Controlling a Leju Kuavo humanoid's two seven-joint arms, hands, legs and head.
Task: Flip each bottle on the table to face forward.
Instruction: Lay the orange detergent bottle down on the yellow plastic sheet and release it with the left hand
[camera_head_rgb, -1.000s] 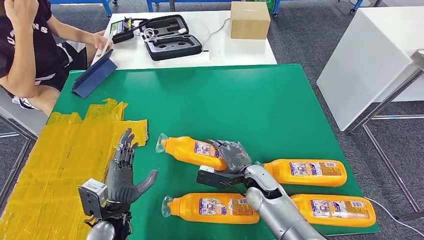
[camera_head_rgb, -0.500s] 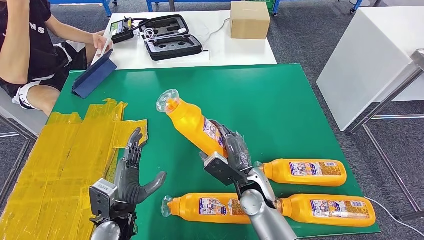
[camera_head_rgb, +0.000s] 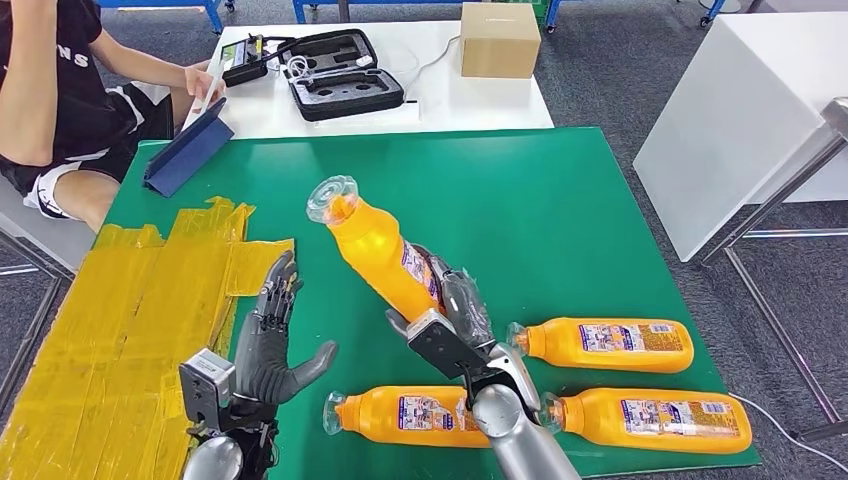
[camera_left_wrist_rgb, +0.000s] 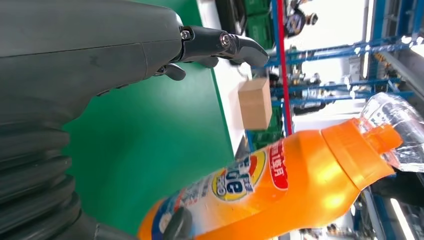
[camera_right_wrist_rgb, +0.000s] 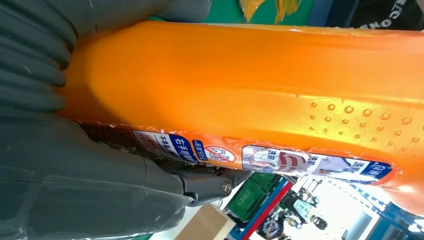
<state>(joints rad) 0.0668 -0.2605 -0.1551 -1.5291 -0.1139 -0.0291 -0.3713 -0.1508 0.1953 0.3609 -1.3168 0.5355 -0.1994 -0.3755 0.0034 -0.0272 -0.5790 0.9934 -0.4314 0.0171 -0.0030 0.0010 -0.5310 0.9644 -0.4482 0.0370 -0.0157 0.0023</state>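
The right hand (camera_head_rgb: 455, 318) grips the lifted orange bottle (camera_head_rgb: 375, 245) by its base above the green table (camera_head_rgb: 560, 220), long axis tilted with its clear cap up and away, while the empty, spread-fingered left hand (camera_head_rgb: 265, 345) waits nearby to the bottle's left.

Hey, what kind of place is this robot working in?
Probably a robotics lab or test workshop: a green table patched with yellow tape, an open foam-lined equipment case on a white table, and blue metal frames behind.
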